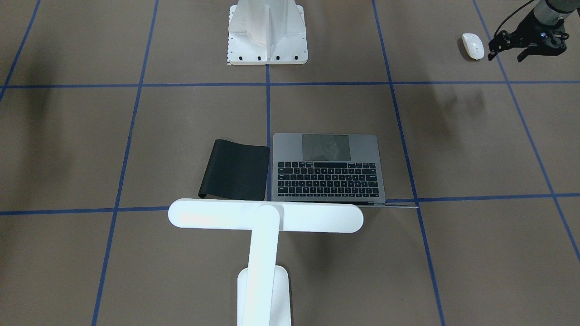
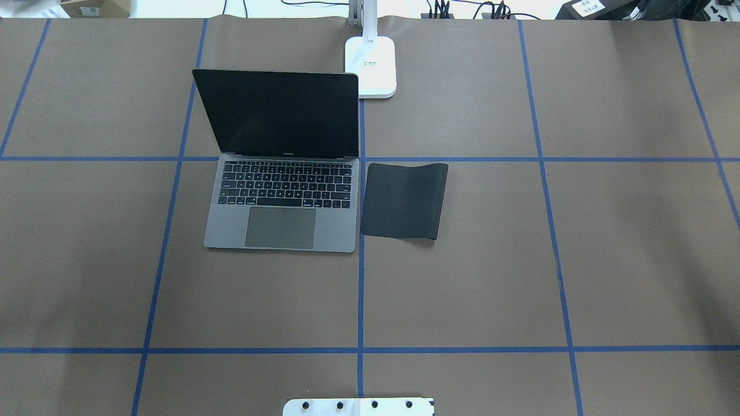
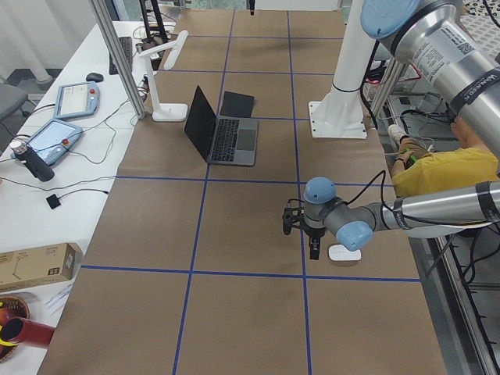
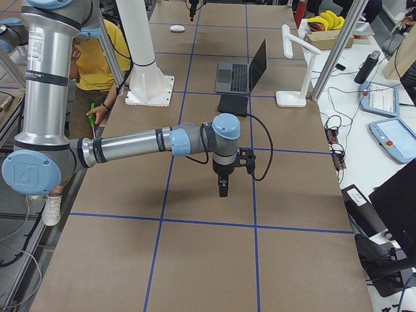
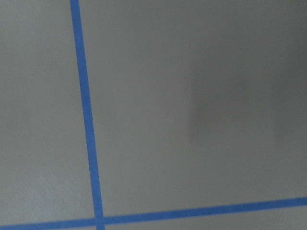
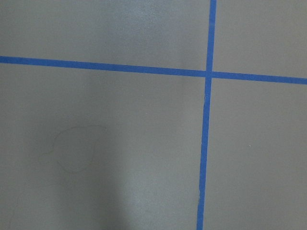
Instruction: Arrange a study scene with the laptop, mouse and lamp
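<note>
The laptop (image 2: pixel 280 225) is stood open mid-table. The lamp (image 1: pixel 265 217) is set behind it and a black pad (image 2: pixel 403 199) is laid beside it. The small mouse (image 1: pixel 472 45) is seen far off, just beside the left gripper (image 1: pixel 506 56), whose jaws are spread wide. Next the mouse must be grabbed and carried to the pad. The right gripper (image 4: pixel 223 188) is held open above the table.

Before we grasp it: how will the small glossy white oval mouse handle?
The glossy white oval mouse has a smooth domed shell, so it is probably slippery in a pinch. It lies low and flat, so it likely slides rather than rolls if pushed.
</note>
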